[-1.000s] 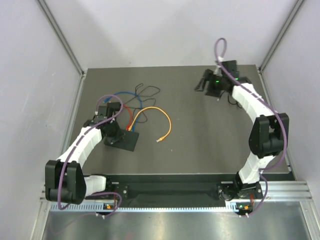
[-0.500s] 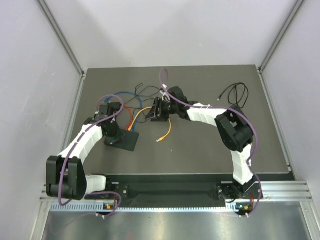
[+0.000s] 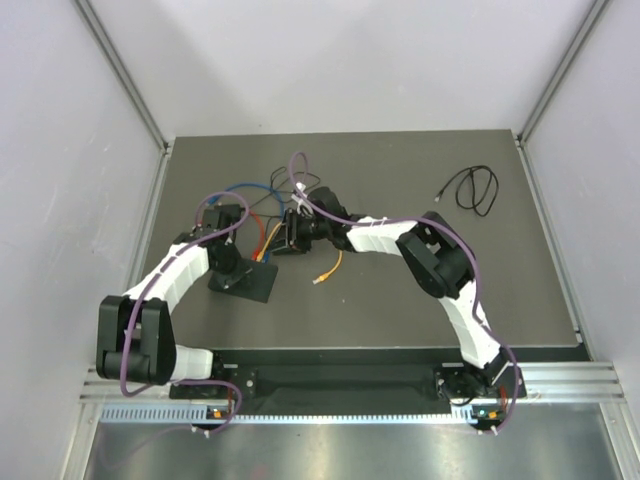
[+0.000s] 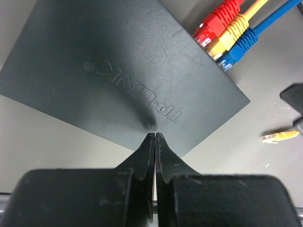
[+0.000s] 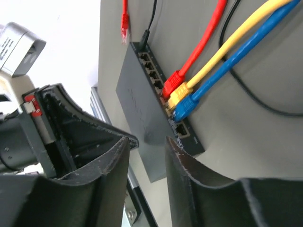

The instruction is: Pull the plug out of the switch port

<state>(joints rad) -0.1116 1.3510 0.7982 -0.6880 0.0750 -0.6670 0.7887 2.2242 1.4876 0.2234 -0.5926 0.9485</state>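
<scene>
The switch (image 3: 247,284) is a flat black slab at the left middle, marked TP-LINK on top (image 4: 123,75). A red plug (image 4: 215,22), a yellow plug (image 4: 231,34) and a blue plug (image 4: 240,47) sit side by side in its ports, also in the right wrist view: red (image 5: 172,85), yellow (image 5: 179,95), blue (image 5: 184,108). My left gripper (image 4: 155,135) is shut, tips pressed on the switch top. My right gripper (image 5: 147,142) is open and empty, just behind the plugs (image 3: 287,238), not touching them.
A thin black cord (image 5: 150,19) enters the switch's far end. A loose red plug (image 5: 124,21) lies beyond it. The yellow cable's free end (image 3: 321,278) lies right of the switch. A black coiled cable (image 3: 473,187) lies at the back right.
My right arm has swung from the back right corner across to the cables beside the switch. My left gripper has stayed on the switch.
</scene>
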